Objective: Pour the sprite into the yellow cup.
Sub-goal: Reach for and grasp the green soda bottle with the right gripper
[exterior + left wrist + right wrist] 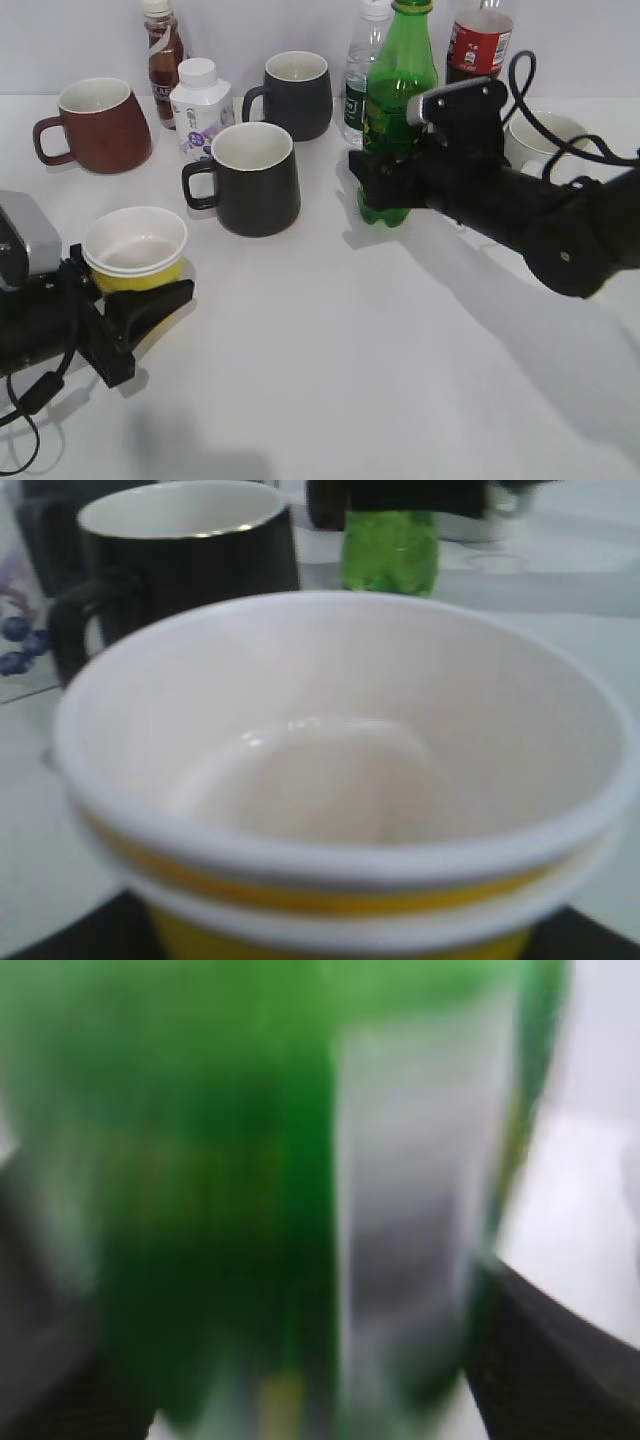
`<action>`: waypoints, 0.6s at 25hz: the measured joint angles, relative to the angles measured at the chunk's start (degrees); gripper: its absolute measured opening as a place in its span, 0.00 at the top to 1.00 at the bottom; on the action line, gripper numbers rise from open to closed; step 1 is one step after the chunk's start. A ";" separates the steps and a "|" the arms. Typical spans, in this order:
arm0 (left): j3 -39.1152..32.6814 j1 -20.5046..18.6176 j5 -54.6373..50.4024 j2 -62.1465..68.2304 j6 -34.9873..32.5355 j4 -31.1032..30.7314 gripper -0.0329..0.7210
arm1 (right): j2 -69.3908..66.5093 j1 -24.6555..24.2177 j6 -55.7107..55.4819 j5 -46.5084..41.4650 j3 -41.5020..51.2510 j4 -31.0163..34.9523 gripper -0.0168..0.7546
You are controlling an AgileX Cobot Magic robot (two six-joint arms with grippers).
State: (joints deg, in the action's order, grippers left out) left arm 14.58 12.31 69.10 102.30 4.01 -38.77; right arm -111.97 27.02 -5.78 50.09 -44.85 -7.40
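The sprite is a tall green bottle standing upright at the middle back of the table. My right gripper is closing round its lower body. In the right wrist view the bottle fills the blurred frame between the dark fingers. The yellow cup is at the front left, upright, white inside and empty. My left gripper is shut on its lower part. In the left wrist view the cup fills the frame, and the sprite's base shows behind it.
A black mug stands between the cup and the sprite. Behind are a dark-red mug, a small white bottle, a brown drink bottle, a dark grey mug, a clear water bottle, a cola bottle and a white mug.
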 joint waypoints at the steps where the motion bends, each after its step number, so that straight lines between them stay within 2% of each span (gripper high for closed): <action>1: 0.00 0.00 0.00 0.00 0.19 -0.57 0.43 | -0.46 0.00 0.00 0.05 -0.78 0.00 0.18; 4: -0.04 0.00 0.00 0.00 0.85 -1.32 0.44 | -1.25 0.00 0.00 -0.22 -2.77 -0.01 0.23; 8: 0.70 0.00 0.00 0.00 2.09 -2.65 0.44 | -1.51 0.00 0.00 -0.94 -3.70 -0.01 0.39; 11: 1.79 0.79 0.00 0.00 2.81 -3.43 0.44 | -1.51 0.00 0.11 -0.94 -3.76 -0.01 0.41; 15: 4.03 4.51 0.00 0.00 3.55 -3.60 0.44 | -1.11 0.00 0.11 -1.63 -3.76 -1.33 0.41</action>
State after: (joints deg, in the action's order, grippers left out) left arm 18.61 16.82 69.10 102.30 7.55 -42.36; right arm -113.08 27.02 -5.67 48.46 -48.61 -8.73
